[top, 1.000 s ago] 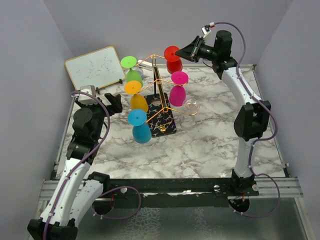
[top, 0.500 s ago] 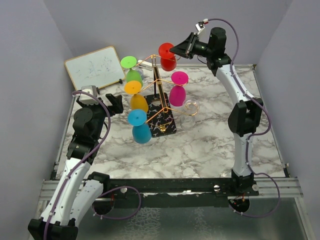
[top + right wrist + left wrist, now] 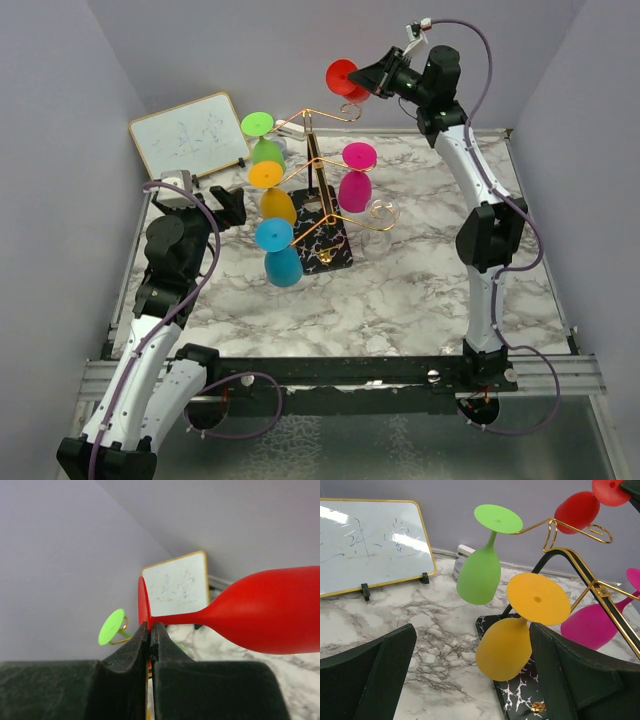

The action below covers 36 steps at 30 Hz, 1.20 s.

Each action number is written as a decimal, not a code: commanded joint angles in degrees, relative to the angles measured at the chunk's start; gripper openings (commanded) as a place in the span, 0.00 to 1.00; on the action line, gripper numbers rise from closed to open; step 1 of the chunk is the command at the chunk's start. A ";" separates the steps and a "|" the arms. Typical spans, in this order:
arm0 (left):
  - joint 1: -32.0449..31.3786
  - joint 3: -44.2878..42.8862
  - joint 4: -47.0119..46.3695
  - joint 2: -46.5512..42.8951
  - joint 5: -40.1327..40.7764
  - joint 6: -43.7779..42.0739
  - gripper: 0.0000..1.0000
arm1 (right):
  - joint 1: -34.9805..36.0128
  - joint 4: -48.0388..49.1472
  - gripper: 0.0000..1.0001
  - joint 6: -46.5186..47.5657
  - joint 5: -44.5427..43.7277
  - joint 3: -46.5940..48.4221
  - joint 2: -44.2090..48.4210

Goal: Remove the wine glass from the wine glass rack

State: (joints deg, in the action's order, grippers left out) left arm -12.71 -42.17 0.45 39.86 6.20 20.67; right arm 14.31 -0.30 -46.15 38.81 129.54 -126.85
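The gold wire wine glass rack [image 3: 318,180] stands on its black veined base [image 3: 325,243] at mid-table. Green [image 3: 266,152], orange [image 3: 277,203], blue [image 3: 284,265] and magenta [image 3: 355,190] glasses hang on it upside down. My right gripper [image 3: 372,80] is shut on the foot of the red wine glass [image 3: 346,82] and holds it high, above and behind the rack, clear of the curled arm [image 3: 346,112]. In the right wrist view the fingers [image 3: 142,640] pinch the red foot's edge [image 3: 142,600]. My left gripper [image 3: 232,207] is open and empty, left of the rack.
A small whiteboard [image 3: 190,134] leans at the back left of the marble table [image 3: 420,290]. A clear glass [image 3: 382,213] hangs upside down on the rack's lower right arm. Purple walls close in the left, back and right sides.
My right gripper has carried the red glass up and back off the rack's top arm, first left then up and right. The left arm has not moved.
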 commanded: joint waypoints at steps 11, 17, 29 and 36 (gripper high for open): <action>0.41 -17.31 -0.50 13.65 -17.78 7.42 0.11 | 6.53 14.38 0.01 45.30 -17.22 -43.02 44.13; 0.41 -30.67 1.62 22.21 -31.16 16.09 0.40 | 16.27 10.78 0.01 61.31 -22.23 -57.38 62.35; 0.41 -29.52 -5.10 21.09 -50.10 41.15 0.79 | 23.44 6.64 0.01 74.74 -20.55 -66.84 71.74; 0.44 -27.10 -4.20 20.85 -53.38 52.04 0.79 | 31.62 8.33 0.01 85.45 -29.38 -66.23 66.69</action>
State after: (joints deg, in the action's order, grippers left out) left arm -12.49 -70.63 -1.83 61.25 -42.39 63.18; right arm 41.80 6.09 30.57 16.91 62.24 -57.54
